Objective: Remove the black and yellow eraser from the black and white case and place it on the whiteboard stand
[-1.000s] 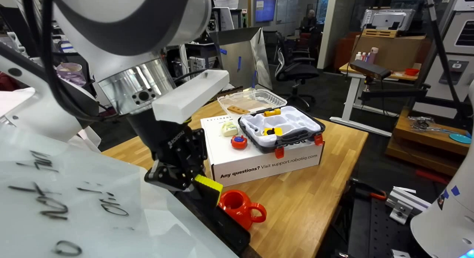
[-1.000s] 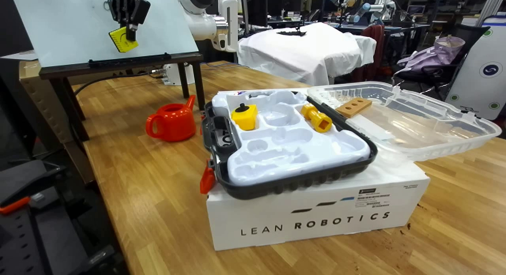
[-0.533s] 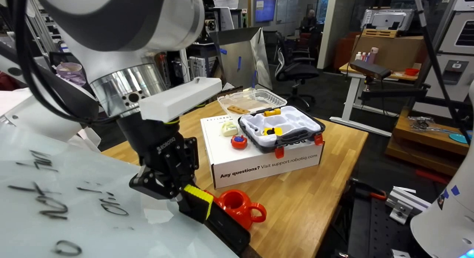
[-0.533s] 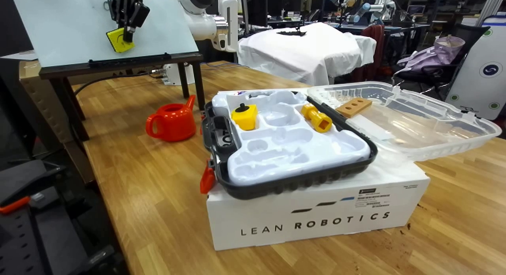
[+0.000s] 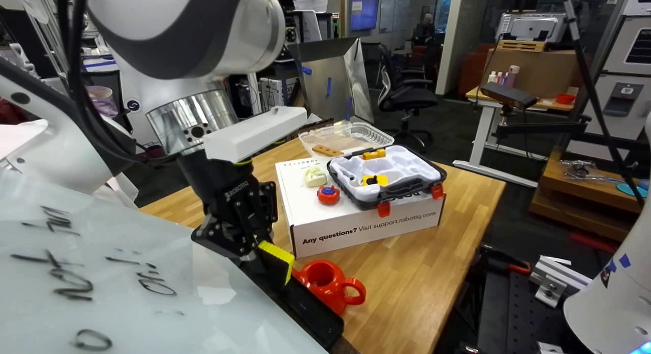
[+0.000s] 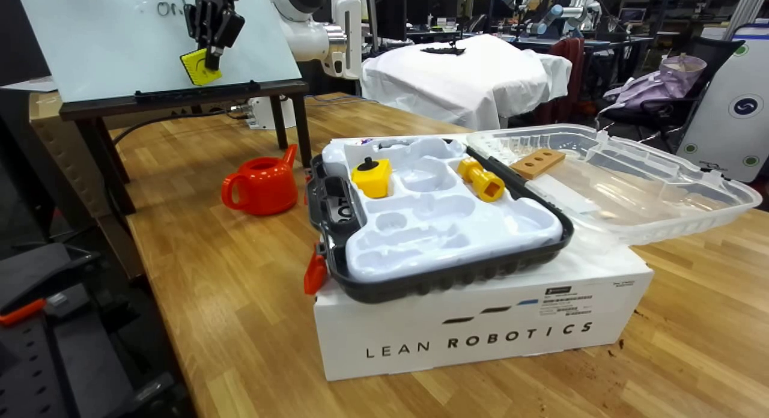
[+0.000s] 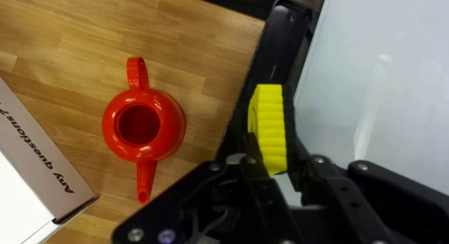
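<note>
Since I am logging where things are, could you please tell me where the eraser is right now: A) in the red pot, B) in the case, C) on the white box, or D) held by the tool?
D, since the wrist view shows the eraser clasped from both sides by the tool, and both exterior views show it apart from the case.

Red pot [image 7: 142,152] w/ handle & spout stands upright on tabletop [image 7: 196,54], below claw [image 7: 275,154] & L of it in wrist view. White box [image 7: 31,174] w/ blk lettering farther L, partly cut off. In an exterior view, rnd red pc. [image 5: 328,196] w/ blue top & pale yellow pc. [image 5: 315,177] sit on box, upper R of claw. In an exterior view, yellow knobbed pc. [image 6: 372,180], yellow bolt-shaped pc. [image 6: 482,180] & brown holed pc. [image 6: 541,164] are lower R of claw; lilac bag [image 6: 652,90] far R.
</note>
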